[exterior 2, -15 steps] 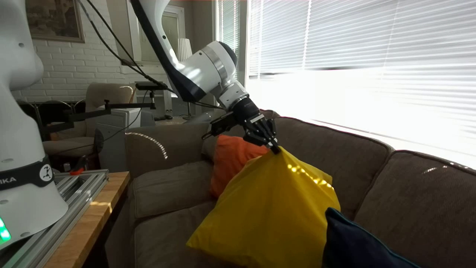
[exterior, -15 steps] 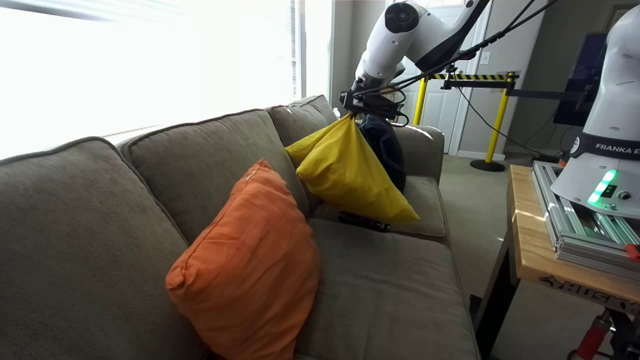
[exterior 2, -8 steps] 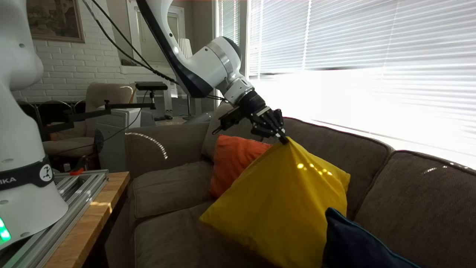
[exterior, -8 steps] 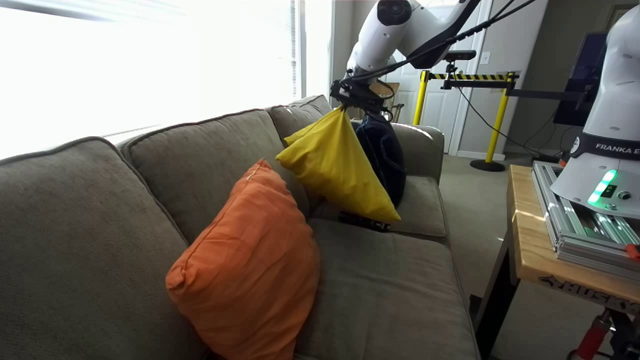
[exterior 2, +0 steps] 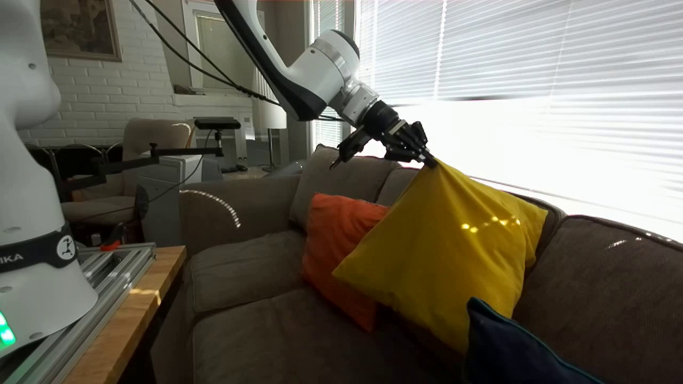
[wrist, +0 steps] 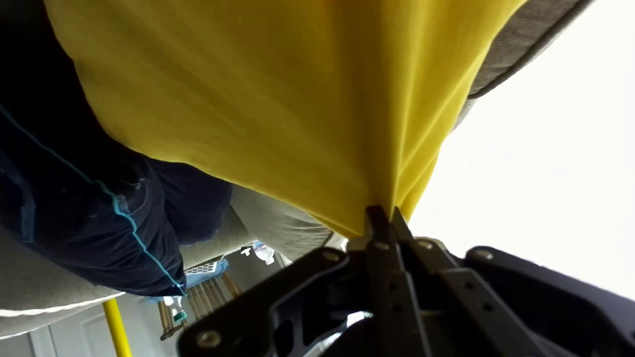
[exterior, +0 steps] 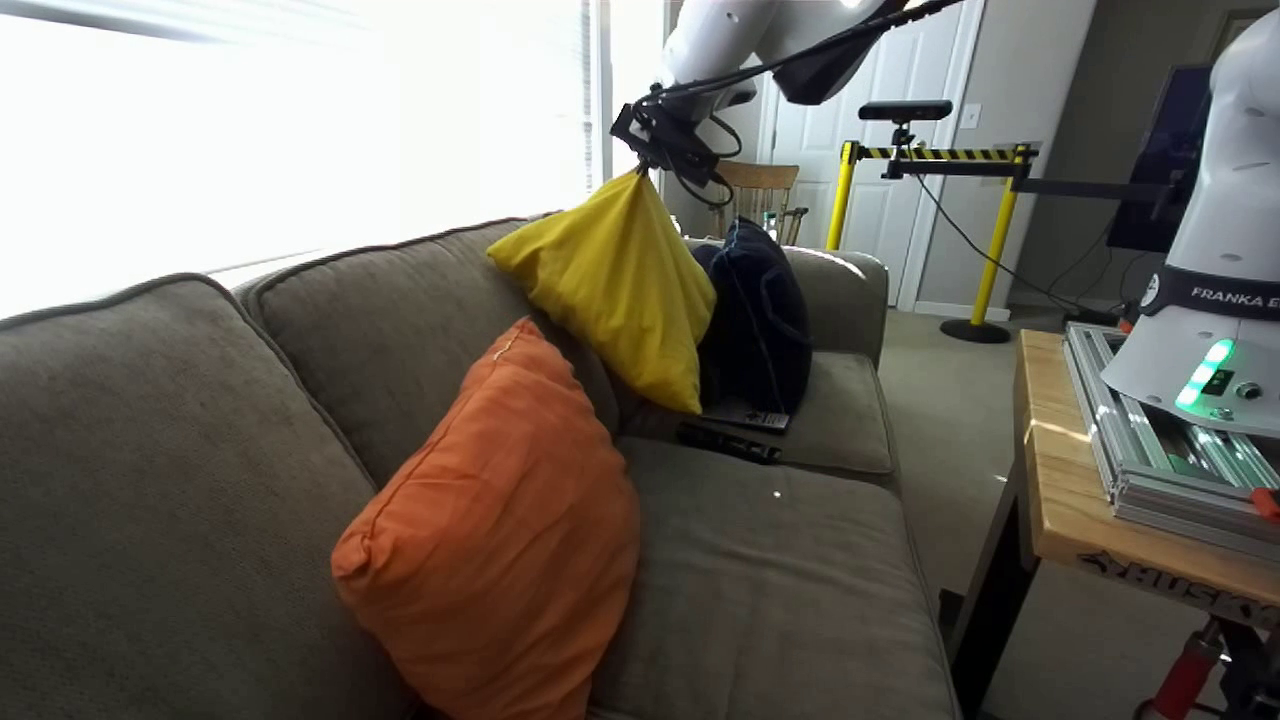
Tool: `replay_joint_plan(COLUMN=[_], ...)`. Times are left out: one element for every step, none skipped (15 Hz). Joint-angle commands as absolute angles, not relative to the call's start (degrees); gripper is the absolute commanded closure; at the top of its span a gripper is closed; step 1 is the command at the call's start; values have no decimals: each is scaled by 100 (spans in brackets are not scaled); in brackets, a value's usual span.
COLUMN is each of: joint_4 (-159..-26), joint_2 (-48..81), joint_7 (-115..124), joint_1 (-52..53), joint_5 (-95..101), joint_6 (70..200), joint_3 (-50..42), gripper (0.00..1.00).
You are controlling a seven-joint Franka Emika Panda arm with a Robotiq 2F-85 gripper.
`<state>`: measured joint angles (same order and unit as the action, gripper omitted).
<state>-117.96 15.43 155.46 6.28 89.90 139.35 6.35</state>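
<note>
Big bright window (exterior 2: pixel 507 122) at the back. In front of it, a long brown couch (exterior: pixel 770 580). Reaching over the couch, a white robot arm (exterior 2: pixel 320 66), standing on a wooden counter (exterior: pixel 1070 490). Above the couch seat, tilted, a yellow pillow (exterior: pixel 610 280), hanging by its top corner, between an orange pillow (exterior: pixel 500 530) and a dark blue pillow (exterior: pixel 765 320). Hard to tell if touching the couch back. Probably light, soft and floppy, not slippery, not easy to break, but likely to swing and sag. Best held by a corner or a fat fold of cloth. Black hand (wrist: pixel 388 214) pinched tight on that top corner, cloth bunched between the fingers. Flat on the seat, near the pillow's low corner, a grey remote (exterior: pixel 765 421) and, maybe, a black remote (exterior: pixel 728 442); marks too small to read. Smallest of all, letters: "FRANKA E" in white on the arm's dark band (exterior: pixel 1215 288), and "HUSKY" on the counter's edge.
</note>
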Motion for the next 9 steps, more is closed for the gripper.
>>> replay_joint_plan(joint_4=[-11585, -11736, -11735, -11735, -11735, -11737, -11722, -11720, -11729], joint_2=[1658, 1556, 1581, 1610, 1632, 1658, 1711, 1765, 1802], joint_7=[15741, 15527, 15527, 15527, 15528, 15506, 15557, 15662, 15745], joint_1=[766, 670, 693, 708, 712, 719, 723, 726, 727], joint_5=[9305, 9049, 9076, 9082, 9086, 9151, 9259, 9371, 9495], joint_6=[13739, 13918, 13899, 13882, 13877, 13860, 13881, 13918, 13974], joint_3=[681, 676, 686, 692, 694, 685, 675, 667, 662], gripper=[100, 99, 99, 99, 99, 100, 100, 100, 100])
